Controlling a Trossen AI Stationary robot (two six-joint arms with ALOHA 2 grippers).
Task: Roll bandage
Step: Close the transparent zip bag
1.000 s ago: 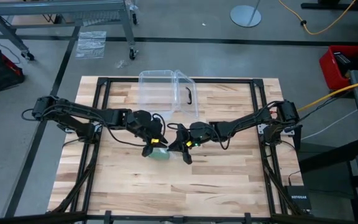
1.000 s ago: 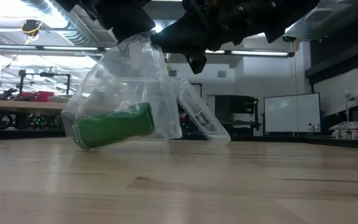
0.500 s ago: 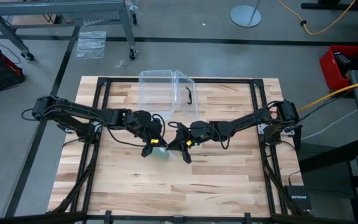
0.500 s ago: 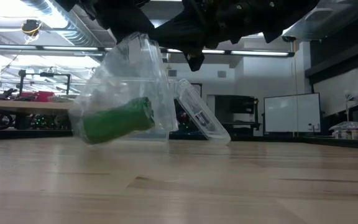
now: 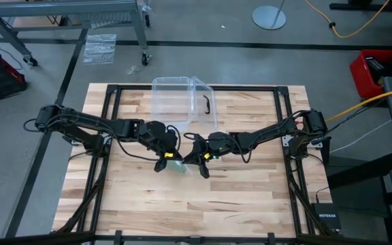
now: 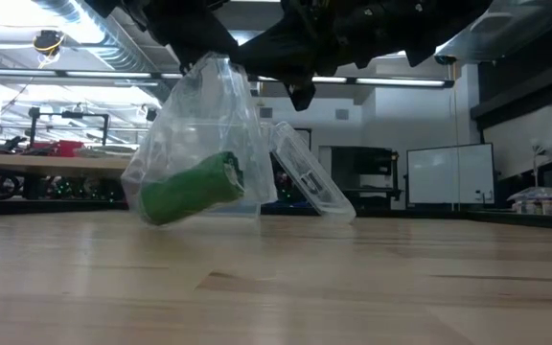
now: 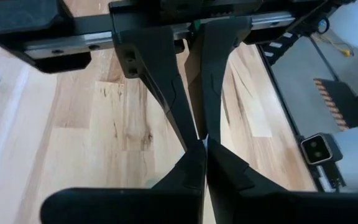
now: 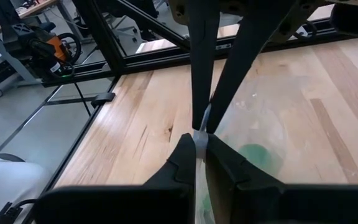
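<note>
1. the crinkly clear plastic wrapper (image 6: 199, 144) hangs above the pale wooden butcher-block table (image 5: 250, 197), lifted at its top edge with its bottom just clear of the boards or barely brushing them; from the low view i cannot tell which.
2. inside the wrapper lies the bandage (image 6: 192, 189), a stubby matte green cylinder of rolled cloth, tilted with one end higher than the other, resting in the wrapper's lower part.
3. the left gripper (image 5: 165, 159) is at the wrapper's top edge, fingers pinched tight together on the plastic — in its own wrist view the two dark fingers (image 7: 185, 112) meet at the tips with a sliver of film between them.
4. the right gripper (image 5: 197, 162) sits just beside the left one, on the other side of the wrapper's top, and its fingers (image 8: 202, 74) are also clamped on the clear film.
5. in the right wrist view the green roll (image 8: 257, 155) shows through the plastic, below the pinch point.
6. from above, the wrapper (image 5: 177, 165) with a hint of green is between the two grippers, near the table's middle.
7. a clear plastic box with a black handle (image 5: 186, 102) stands open beyond the wrapper, toward the table's far edge — close behind both grippers.
</note>
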